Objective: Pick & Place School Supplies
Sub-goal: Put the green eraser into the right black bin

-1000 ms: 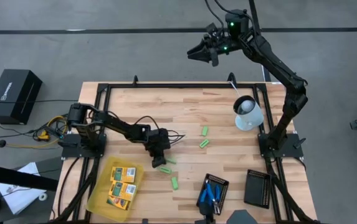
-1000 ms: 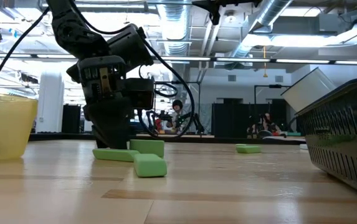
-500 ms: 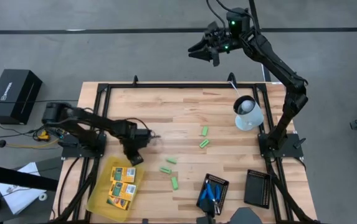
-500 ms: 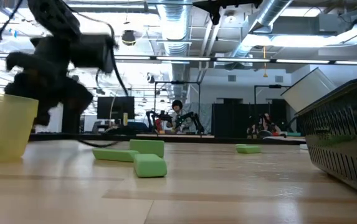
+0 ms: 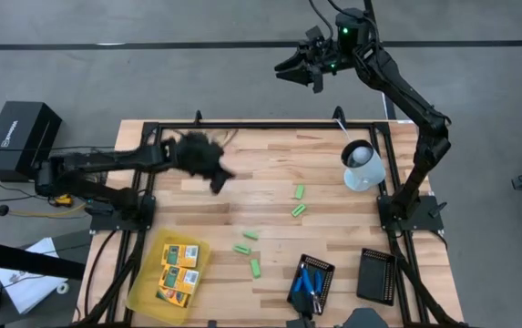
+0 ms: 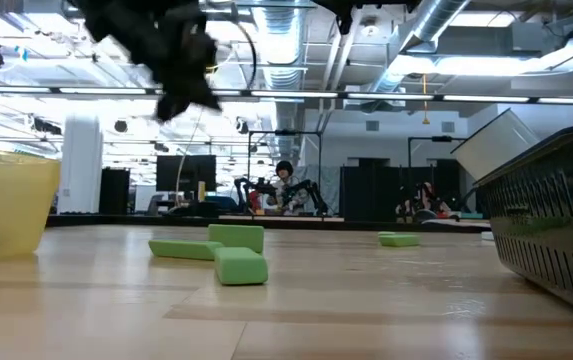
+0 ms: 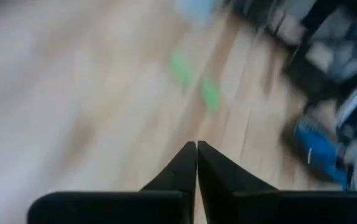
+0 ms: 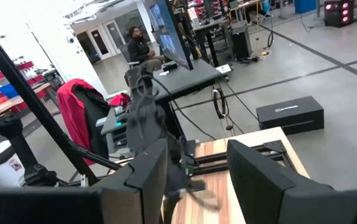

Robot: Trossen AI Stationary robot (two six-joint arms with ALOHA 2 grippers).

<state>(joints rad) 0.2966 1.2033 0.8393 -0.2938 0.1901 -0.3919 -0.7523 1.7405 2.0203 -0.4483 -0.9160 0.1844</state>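
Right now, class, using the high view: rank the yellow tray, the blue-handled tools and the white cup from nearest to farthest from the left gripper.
1. Yellow tray, front left, below the left gripper.
2. White cup, far right.
3. Blue-handled tools, front right, in a black tray.

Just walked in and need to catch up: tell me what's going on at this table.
The left hand is shut and empty, raised over the far left of the wooden table. The right hand is open, parked high beyond the table's far edge. Five green blocks lie loose mid-table. The yellow-orange packs sit in the yellow tray, and the blue-handled tools lie in a black ribbed tray.
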